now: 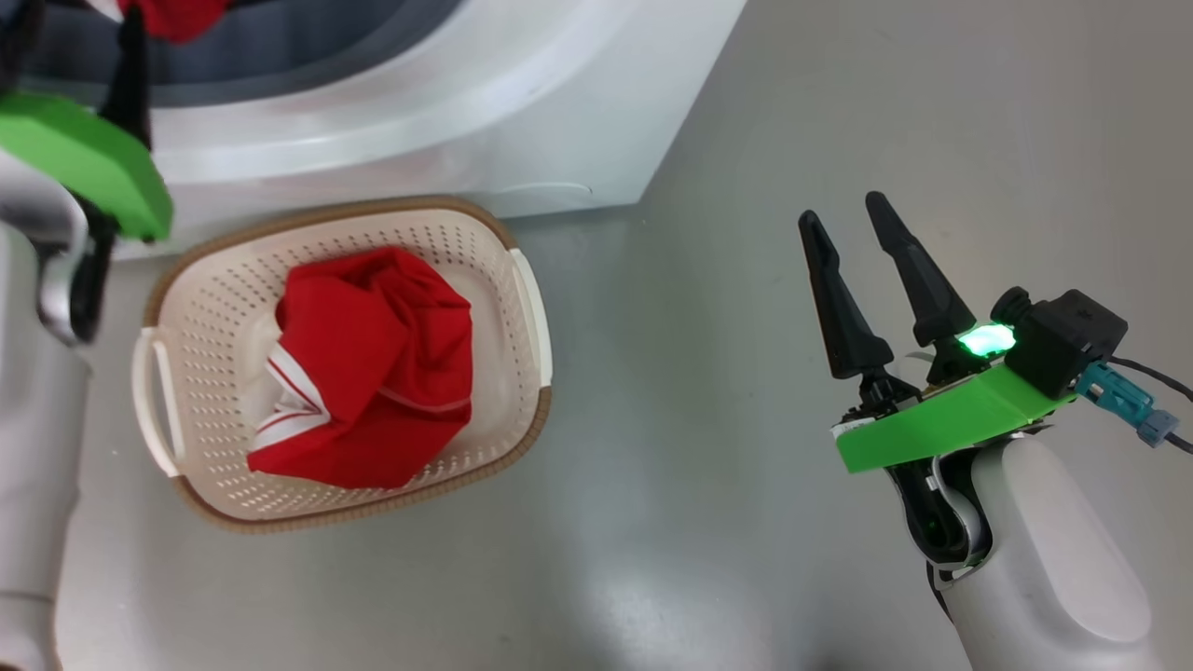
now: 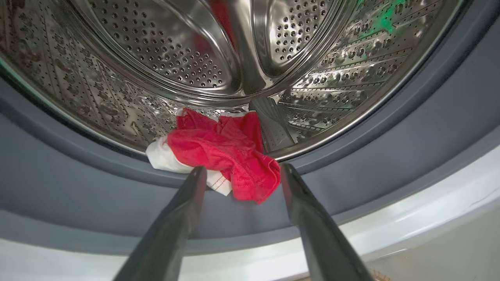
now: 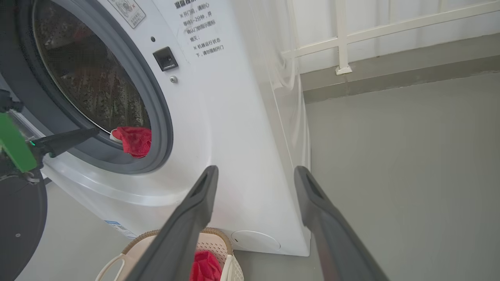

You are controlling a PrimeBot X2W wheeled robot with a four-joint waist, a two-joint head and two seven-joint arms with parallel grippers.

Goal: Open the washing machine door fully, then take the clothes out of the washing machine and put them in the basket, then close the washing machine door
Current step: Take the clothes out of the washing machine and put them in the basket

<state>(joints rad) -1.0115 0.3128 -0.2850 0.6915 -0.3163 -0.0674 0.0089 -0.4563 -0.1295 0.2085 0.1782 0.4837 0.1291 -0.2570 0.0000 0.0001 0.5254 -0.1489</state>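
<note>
Above the grey floor [image 1: 708,373], at the mouth of the washing machine [image 3: 234,117], a red garment [image 2: 222,156] lies over the drum [image 2: 156,50] lip onto the gasket [image 2: 78,183], straight ahead between the spread fingers of the left gripper [image 2: 242,168], its length across them, while the right gripper [image 1: 843,207], likewise spread, hangs well apart.

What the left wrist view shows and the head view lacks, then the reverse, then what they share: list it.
Left wrist view: the steel drum from inside. Head view: the basket holding a red garment, the open right gripper over the floor. Both: the washing machine, its grey gasket, the other red garment at the drum's lip, the open left gripper.
</note>
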